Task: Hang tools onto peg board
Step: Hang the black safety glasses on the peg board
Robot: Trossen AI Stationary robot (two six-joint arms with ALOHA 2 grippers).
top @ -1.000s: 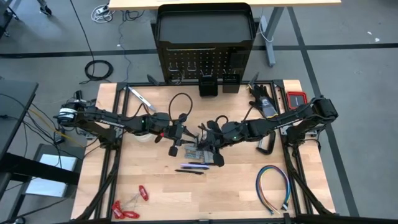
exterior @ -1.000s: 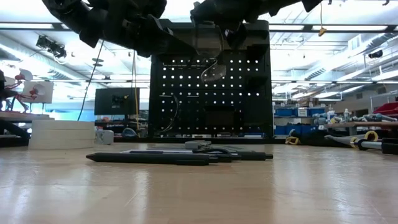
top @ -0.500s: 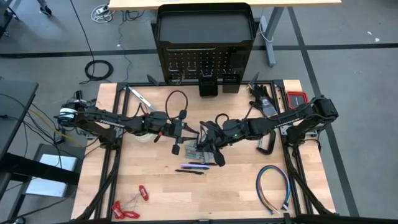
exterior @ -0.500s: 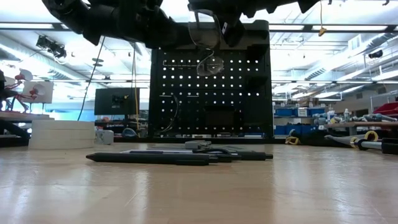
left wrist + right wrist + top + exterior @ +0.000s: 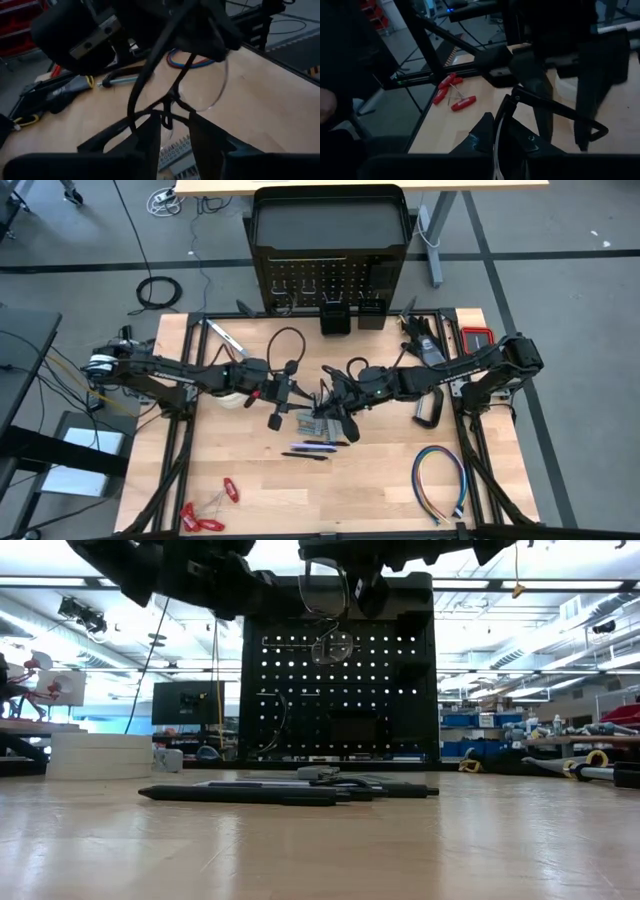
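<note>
My left gripper and right gripper both raised over mid-table, only the right pinching a pair of clear safety glasses between us, my right jaws nearly closed, peg board upright at the table's far edge, dark pens lying below

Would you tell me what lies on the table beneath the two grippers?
A grey metal piece lies beneath them, with dark pens just nearer the table's front; the grippers hide part of the grey piece.

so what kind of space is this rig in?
Most likely a robotics lab or workshop: open floor with ceiling strip lights, shelving with blue bins behind, a monitor on a bench, and a black peg board at the wooden table's far edge.
</note>
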